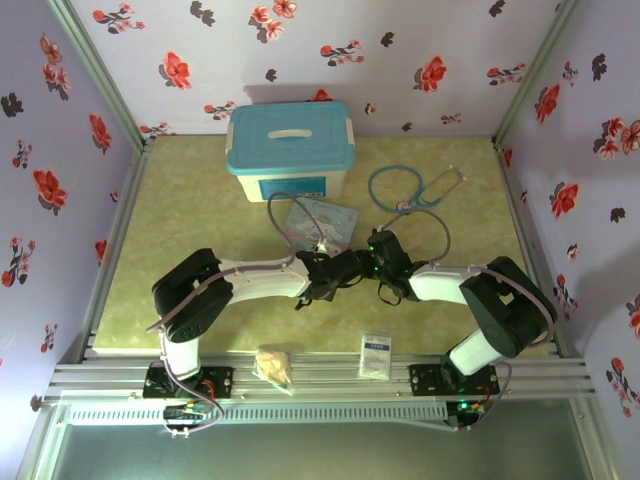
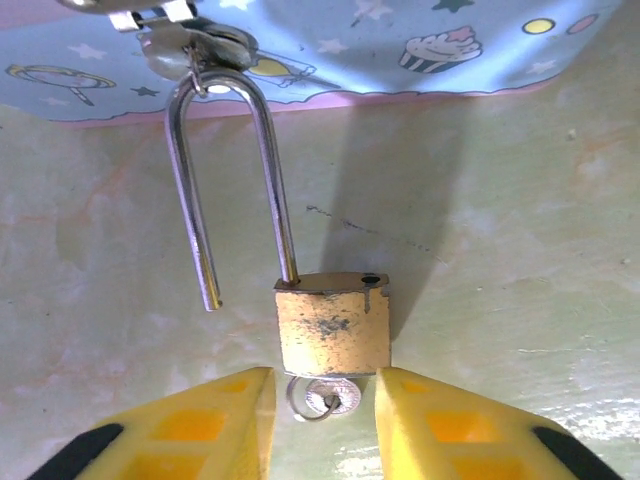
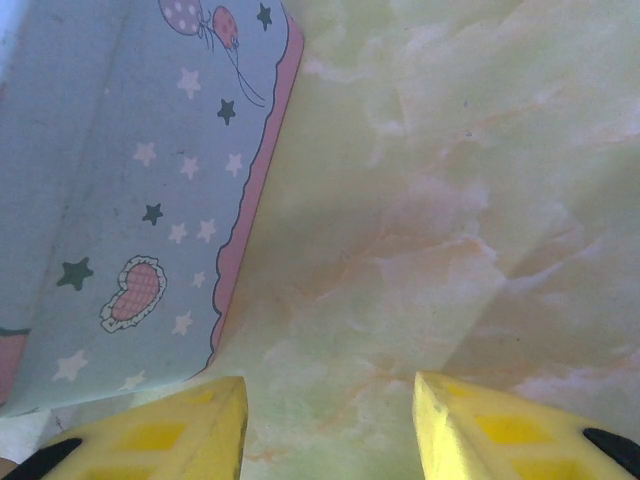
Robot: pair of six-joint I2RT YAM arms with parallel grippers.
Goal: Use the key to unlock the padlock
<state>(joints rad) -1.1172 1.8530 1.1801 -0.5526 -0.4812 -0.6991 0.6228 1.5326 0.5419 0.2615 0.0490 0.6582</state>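
Observation:
The brass padlock (image 2: 332,328) lies on the table, close in front of my left gripper (image 2: 323,410). Its silvery shackle (image 2: 225,150) is sprung: one leg stands free of the body, and the loop still passes through the hasp of the pastel tin (image 2: 400,40). The key (image 2: 333,398) sits in the padlock's underside, its round head and small ring showing between my open yellow fingers, which touch nothing. My right gripper (image 3: 330,400) is open over bare table beside the tin (image 3: 130,180). From above, both grippers meet just below the tin (image 1: 320,222).
A white box with a blue lid (image 1: 290,150) stands at the back. A teal stethoscope (image 1: 415,187) lies to its right. A white packet (image 1: 376,355) and a tan crumpled lump (image 1: 274,365) rest on the front rail. Floral walls close in three sides.

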